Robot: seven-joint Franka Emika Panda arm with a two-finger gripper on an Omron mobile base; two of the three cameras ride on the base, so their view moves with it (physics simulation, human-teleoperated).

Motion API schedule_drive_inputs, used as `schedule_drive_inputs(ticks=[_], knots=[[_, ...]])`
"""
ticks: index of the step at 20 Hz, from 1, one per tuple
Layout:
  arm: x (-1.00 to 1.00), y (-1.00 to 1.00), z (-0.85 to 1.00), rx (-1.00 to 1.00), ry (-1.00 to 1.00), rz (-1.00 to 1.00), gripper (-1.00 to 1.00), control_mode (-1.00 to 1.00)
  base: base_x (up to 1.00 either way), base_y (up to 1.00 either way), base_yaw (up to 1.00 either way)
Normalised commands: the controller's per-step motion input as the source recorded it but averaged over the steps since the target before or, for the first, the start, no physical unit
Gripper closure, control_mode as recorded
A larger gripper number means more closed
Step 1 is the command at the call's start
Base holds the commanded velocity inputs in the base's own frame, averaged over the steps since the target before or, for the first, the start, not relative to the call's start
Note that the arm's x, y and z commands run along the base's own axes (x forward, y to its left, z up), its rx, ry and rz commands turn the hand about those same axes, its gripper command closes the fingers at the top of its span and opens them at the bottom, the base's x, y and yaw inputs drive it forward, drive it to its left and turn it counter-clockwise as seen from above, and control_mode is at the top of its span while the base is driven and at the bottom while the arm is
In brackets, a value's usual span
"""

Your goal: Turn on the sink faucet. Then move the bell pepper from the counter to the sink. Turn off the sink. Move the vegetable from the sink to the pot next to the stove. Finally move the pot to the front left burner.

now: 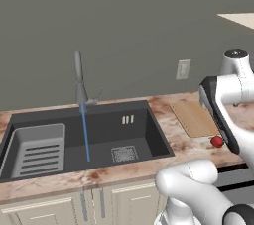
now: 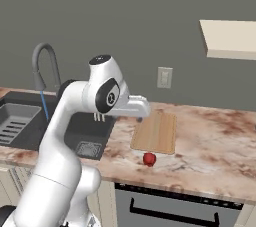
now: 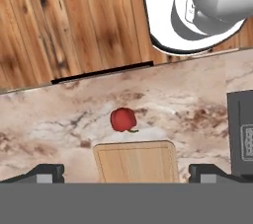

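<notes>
Water runs in a thin blue stream from the upright grey sink faucet (image 1: 78,77) (image 2: 42,66) into the dark sink (image 1: 149,135) (image 2: 102,128). The red bell pepper (image 1: 217,141) (image 2: 149,159) (image 3: 123,119) lies on the marble counter (image 1: 188,145) (image 2: 215,156) near its front edge, just in front of a wooden cutting board (image 2: 156,132) (image 3: 136,161). My gripper (image 2: 140,117) (image 3: 126,173) hangs open and empty above the board, pointing down, with the pepper a little beyond its fingertips (image 3: 47,172). The pot and the stove's burners are out of view.
A slotted grey tray insert (image 1: 38,149) fills the sink's left part, and a square drain grate (image 1: 124,153) sits in its floor. A wall outlet (image 2: 164,77) is behind the board, a beige shelf (image 2: 230,38) is high on the right, and a dark oven front (image 2: 170,206) sits below the counter.
</notes>
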Motion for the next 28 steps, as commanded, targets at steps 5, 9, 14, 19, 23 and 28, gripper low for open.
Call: schedule_drive_inputs(ticks=[5,9,14,19,23,28], knots=[[-0.20,-0.11,-0.30,0.00,0.00,0.00,-1.00,-1.00,0.00,0.00,0.00],[-0.18,-0.27,-0.28,0.00,0.00,0.00,-1.00,-1.00,0.00,0.00,0.00],[-0.02,-0.18,-0.37,0.00,0.00,0.00,-1.00,-1.00,0.00,0.00,0.00],[0.03,-0.11,-0.25,0.00,0.00,0.07,-1.00,-1.00,0.00,0.00,0.00],[0.04,-0.02,-0.25,0.00,0.00,0.09,-1.00,-1.00,0.00,0.00,0.00],[0.02,-0.01,-0.34,0.00,0.00,0.08,-1.00,-1.00,0.00,0.00,0.00]])
